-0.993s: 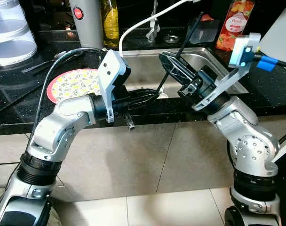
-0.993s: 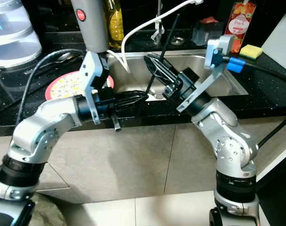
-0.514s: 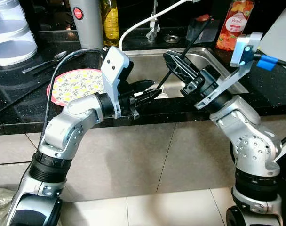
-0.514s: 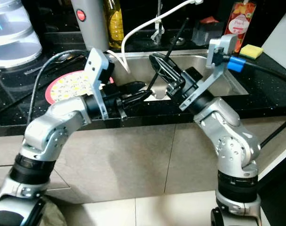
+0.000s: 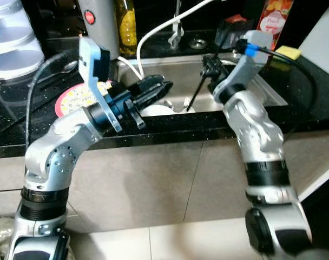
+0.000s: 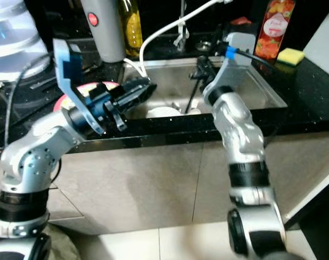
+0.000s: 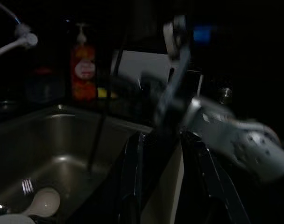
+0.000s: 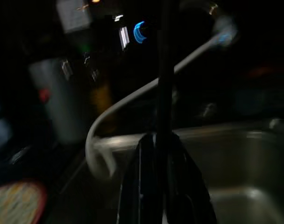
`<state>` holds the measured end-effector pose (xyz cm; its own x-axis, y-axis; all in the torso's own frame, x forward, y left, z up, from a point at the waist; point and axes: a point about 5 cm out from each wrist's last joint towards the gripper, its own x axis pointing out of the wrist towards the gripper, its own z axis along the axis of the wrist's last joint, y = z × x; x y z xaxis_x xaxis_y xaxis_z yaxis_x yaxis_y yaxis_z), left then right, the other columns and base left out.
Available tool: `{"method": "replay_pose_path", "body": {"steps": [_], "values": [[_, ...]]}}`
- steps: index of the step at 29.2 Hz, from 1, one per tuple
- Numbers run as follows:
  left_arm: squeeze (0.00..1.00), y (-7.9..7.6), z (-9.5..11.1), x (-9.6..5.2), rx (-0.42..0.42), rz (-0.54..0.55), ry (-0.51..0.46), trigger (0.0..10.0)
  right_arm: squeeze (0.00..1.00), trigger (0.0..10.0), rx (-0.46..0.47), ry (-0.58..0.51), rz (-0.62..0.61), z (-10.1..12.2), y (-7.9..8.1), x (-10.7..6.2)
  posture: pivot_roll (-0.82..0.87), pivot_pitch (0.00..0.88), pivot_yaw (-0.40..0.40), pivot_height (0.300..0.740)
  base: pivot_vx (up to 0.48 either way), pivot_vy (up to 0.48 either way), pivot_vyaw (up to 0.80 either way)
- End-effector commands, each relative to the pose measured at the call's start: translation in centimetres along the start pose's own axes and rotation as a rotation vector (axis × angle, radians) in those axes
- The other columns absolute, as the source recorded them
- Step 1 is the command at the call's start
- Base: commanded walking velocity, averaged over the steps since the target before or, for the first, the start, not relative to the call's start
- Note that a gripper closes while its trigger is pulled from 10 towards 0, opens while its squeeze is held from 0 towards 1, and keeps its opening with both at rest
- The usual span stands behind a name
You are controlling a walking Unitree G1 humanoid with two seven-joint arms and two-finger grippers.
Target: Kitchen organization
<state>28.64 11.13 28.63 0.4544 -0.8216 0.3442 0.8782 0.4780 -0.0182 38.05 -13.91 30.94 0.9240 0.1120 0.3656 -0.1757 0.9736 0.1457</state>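
Observation:
My right gripper [image 5: 208, 60] is raised over the steel sink [image 5: 264, 86] and shut on a black long-handled utensil [image 5: 196, 92], whose thin shaft slants down into the basin. The right wrist view shows both fingers closed around that shaft [image 8: 164, 93]. My left gripper [image 5: 162, 86] points across the sink's left edge with its fingers [image 7: 132, 177] open and nothing between them. A white dish [image 5: 156, 110] and a fork [image 5: 185, 103] lie in the basin. On the black counter to the left sits a red-rimmed floral plate [image 5: 72, 100].
Behind the sink stand a grey canister [image 5: 102, 27], an oil bottle [image 5: 126, 21], a white hose [image 5: 153, 30] and a pump soap bottle [image 5: 275, 19]. A yellow sponge [image 5: 288, 51] lies at right. At far left are a clear container [image 5: 13, 32] and a spoon [image 5: 67, 66].
My right arm has swung down and back over the sink, carrying the black utensil. The left arm lifted and its gripper now points over the basin's left edge.

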Motion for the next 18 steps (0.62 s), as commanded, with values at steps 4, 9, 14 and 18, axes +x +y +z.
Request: {"method": "replay_pose_path", "body": {"steps": [4,9,14,18], "values": [[0.0,0.0,-0.7,-0.1,-0.013,0.052,0.028,10.0,0.0,10.0,-0.196,-0.081,-0.164,0.4,-1.0,2.3,0.07,0.0,0.025,0.74,0.0,0.0,0.0],[0.0,2.6,-3.5,-0.4,-0.038,0.294,0.22,10.0,0.0,10.0,-0.377,0.103,-0.071,-2.9,-0.2,2.8,0.09,0.0,-0.01,0.74,0.0,0.0,0.0],[0.0,4.1,-4.1,-1.2,-0.052,0.458,0.232,10.0,1.0,10.0,-0.4,0.105,-0.035,-4.1,0.2,2.6,0.11,0.0,-0.023,0.74,0.0,0.0,0.0],[0.0,3.8,-4.3,-1.4,-0.053,0.451,0.239,10.0,0.0,10.0,-0.268,-0.144,-0.058,-0.4,0.3,3.2,0.11,0.0,-0.024,0.74,0.0,0.0,0.0]]}}
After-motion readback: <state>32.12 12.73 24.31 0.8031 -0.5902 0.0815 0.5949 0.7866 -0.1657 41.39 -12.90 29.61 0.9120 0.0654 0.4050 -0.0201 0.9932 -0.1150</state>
